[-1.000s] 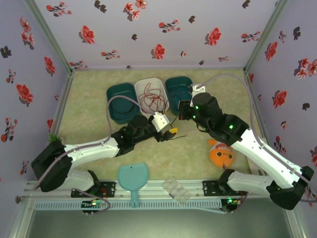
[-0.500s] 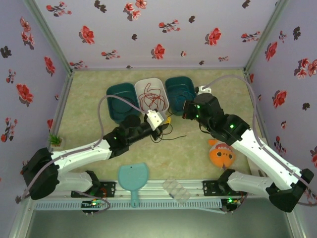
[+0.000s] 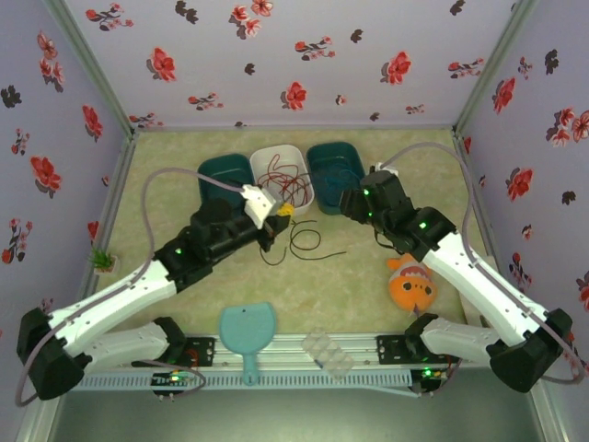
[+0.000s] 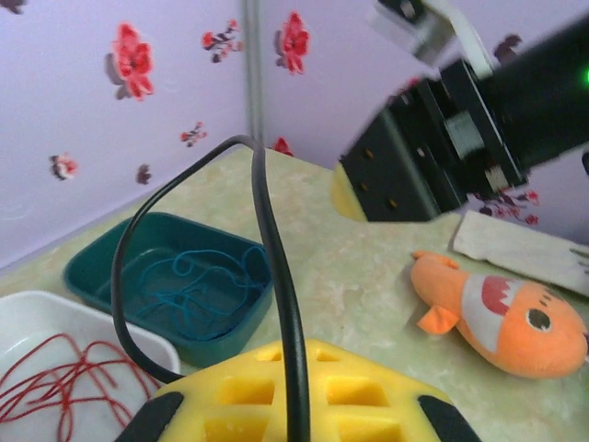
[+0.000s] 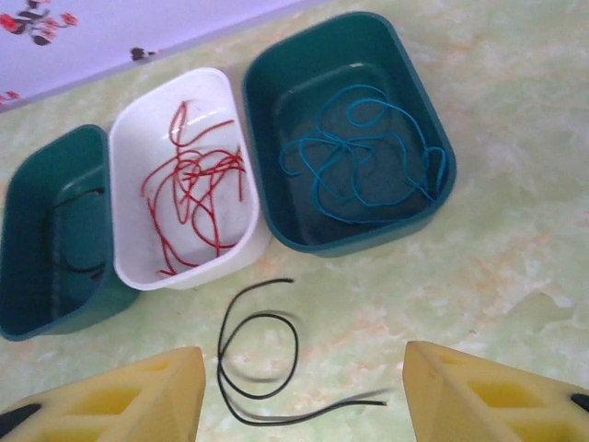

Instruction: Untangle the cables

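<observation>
Left wrist view: left gripper [image 4: 294, 405] pinches the black cable [image 4: 276, 276], probably light and limp (best taken near a free end). Its loops lie on the table [image 5: 515, 276] beneath the wide-spread right gripper [image 5: 304, 354].

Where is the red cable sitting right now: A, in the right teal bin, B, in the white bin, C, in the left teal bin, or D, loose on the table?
B: the red cable lies loosely coiled inside the white bin.
</observation>
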